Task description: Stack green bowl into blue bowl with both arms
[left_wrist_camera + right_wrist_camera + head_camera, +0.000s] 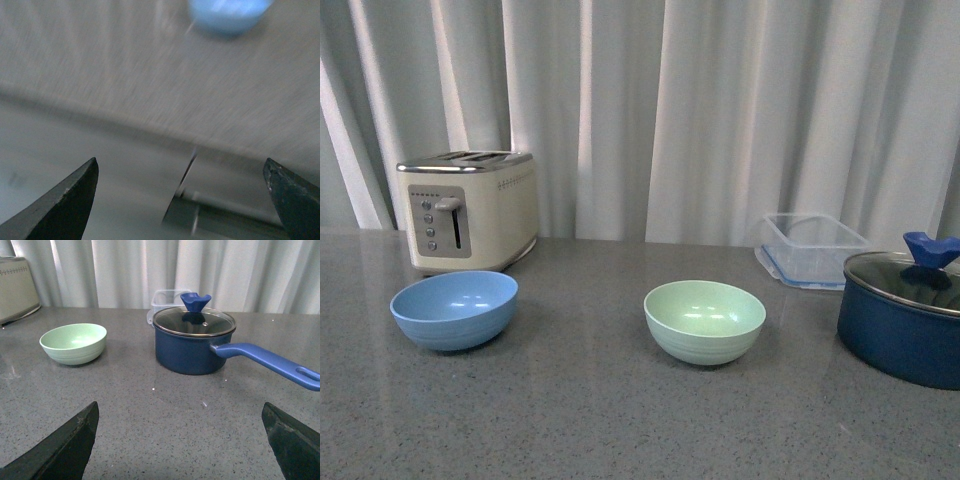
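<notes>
A pale curtain (720, 110) hangs behind the grey worktop (620, 420), which carries everything. At the back left stands a cream toaster (470, 210). At the right edge of the front view sits a navy pot (900, 340), closed by a glass lid (905, 280) with a blue knob; the right wrist view shows its long blue handle, but what the pot holds I cannot tell. Behind the pot, near the curtain, is a clear box (812, 250), open-topped, with nothing showing through its walls. The 2 bowls stand upright and well apart. The green bowl (705, 320) is near the middle of the worktop, between the blue bowl and the pot, and its inside is bare. The blue bowl (454, 310) is to the left, just in front of the toaster, also with nothing in it. Neither arm shows in the front view. The left tool (180, 162) is spread wide, holding nothing, in a blurred view with the blue bowl far off. The right tool (180, 405) is likewise spread wide and unloaded over bare worktop, well short of the green bowl and pot.
</notes>
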Robot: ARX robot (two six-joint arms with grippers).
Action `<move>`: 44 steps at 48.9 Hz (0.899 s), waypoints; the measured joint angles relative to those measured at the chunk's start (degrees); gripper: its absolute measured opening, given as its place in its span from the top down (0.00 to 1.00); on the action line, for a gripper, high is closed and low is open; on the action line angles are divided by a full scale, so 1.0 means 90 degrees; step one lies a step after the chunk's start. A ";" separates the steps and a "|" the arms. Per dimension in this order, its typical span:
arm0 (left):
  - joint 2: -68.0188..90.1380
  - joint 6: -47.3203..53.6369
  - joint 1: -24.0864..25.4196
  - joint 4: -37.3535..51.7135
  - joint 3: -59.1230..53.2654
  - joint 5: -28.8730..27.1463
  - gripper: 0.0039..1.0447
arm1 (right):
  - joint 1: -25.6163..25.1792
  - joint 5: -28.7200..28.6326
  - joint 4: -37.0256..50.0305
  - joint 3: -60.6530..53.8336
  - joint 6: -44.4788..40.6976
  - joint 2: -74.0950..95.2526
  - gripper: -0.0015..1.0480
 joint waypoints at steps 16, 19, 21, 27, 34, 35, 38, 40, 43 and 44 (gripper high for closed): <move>0.3721 -0.0357 0.2110 0.0568 0.1608 0.1139 0.06 | 0.0000 -0.0002 0.0000 0.0000 0.0000 -0.0010 0.10; 0.4340 -0.0262 0.2339 0.0913 0.2025 0.1251 0.06 | 0.0000 -0.0002 0.0000 0.0000 0.0000 -0.0010 0.10; 0.4641 -0.0211 0.2390 0.1069 0.2232 0.1285 0.06 | 0.0000 -0.0002 0.0000 0.0000 0.0000 -0.0010 0.10; 0.5795 0.0063 0.2375 0.1513 0.3130 0.1435 0.06 | 0.0000 -0.0002 0.0000 0.0000 0.0000 -0.0010 0.10; 0.6785 0.0420 0.2042 0.1710 0.4065 0.1489 0.06 | 0.0000 -0.0002 0.0000 0.0000 0.0000 -0.0010 0.10; 0.6892 0.0466 0.1994 0.1719 0.4182 0.1486 0.06 | 0.0000 -0.0002 0.0000 0.0000 0.0000 -0.0010 0.10; 0.7113 0.0512 0.1885 0.1739 0.4401 0.1452 0.06 | 0.0000 -0.0002 0.0000 0.0000 0.0000 -0.0010 0.10; 0.7334 0.0551 0.1787 0.1770 0.4617 0.1384 0.06 | 0.0000 -0.0002 0.0000 0.0000 0.0000 -0.0010 0.10; 0.7606 0.0578 0.1668 0.1797 0.4874 0.1326 0.06 | 0.0000 -0.0002 0.0000 0.0000 0.0000 -0.0010 0.10; 0.7657 0.0585 0.1647 0.1804 0.4925 0.1309 0.06 | 0.0000 0.0000 0.0000 0.0000 0.0000 -0.0010 0.10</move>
